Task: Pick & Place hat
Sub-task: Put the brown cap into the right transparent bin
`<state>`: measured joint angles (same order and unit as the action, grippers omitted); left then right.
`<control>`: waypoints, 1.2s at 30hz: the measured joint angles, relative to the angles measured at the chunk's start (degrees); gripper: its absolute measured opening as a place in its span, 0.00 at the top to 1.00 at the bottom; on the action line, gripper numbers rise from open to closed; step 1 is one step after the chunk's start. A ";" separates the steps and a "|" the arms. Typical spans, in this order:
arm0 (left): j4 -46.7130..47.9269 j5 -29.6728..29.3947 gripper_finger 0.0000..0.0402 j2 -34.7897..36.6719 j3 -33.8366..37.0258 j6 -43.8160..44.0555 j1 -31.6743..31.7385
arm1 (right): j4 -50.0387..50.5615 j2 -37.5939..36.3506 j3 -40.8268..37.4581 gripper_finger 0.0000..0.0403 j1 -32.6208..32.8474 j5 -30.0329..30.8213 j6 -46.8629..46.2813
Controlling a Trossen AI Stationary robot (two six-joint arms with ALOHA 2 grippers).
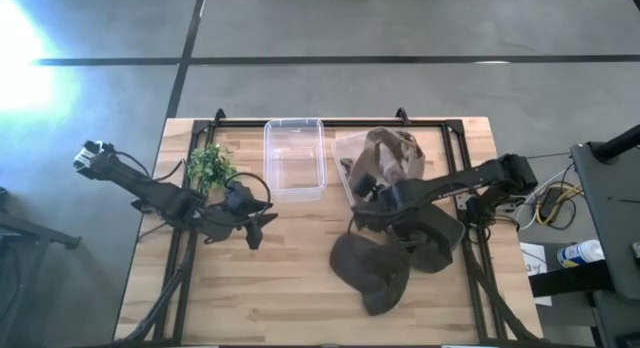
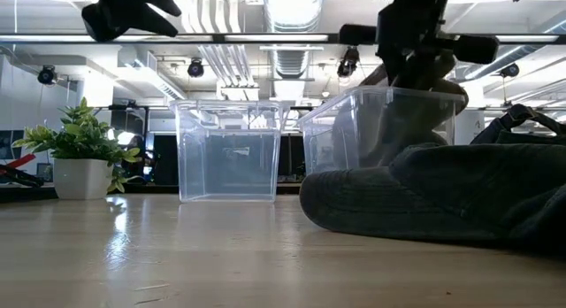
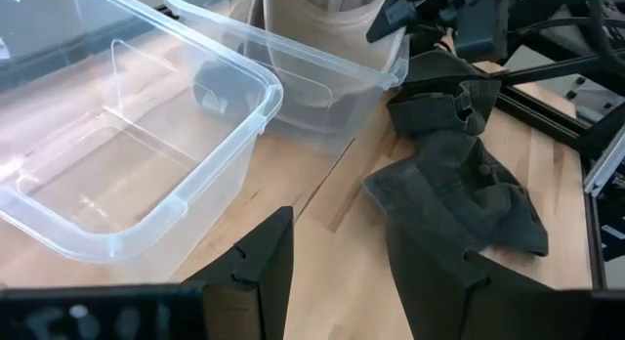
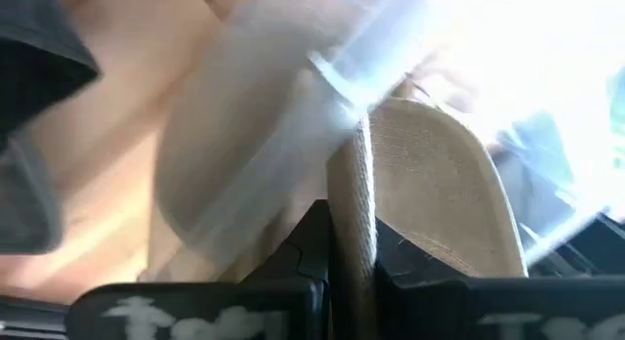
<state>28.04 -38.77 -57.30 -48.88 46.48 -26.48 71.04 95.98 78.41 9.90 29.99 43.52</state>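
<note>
— Right of centre in the high view, what do you log?
— Your right gripper (image 1: 368, 188) clenched on the tan hat's (image 4: 430, 198) brim, at the right clear bin (image 1: 345, 148).
— And left?
— Your left gripper (image 1: 256, 228), fingers parted, holding nothing, beside the plant (image 1: 210, 166); dark hats (image 1: 385, 263) lower right.

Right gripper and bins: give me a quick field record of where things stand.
right gripper: shut on tan hat brim, at the right bin
right bin: holds the tan hat
left bin: empty
dark hats: on the table in front of the right bin
left gripper: open, hovering near the plant
</note>
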 joint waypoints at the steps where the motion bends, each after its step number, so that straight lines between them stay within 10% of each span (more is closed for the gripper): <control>1: -0.04 0.00 0.61 0.00 0.16 0.27 0.00 | -0.03 0.34 0.00 0.97 -0.11 -1.32 0.29; 36: -0.42 3.81 0.61 0.09 0.41 0.58 -0.03 | -18.48 -9.03 0.04 0.58 0.05 -20.48 -24.84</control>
<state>27.62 -34.96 -57.21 -48.47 47.07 -26.51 52.56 86.95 78.46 9.95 9.52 18.68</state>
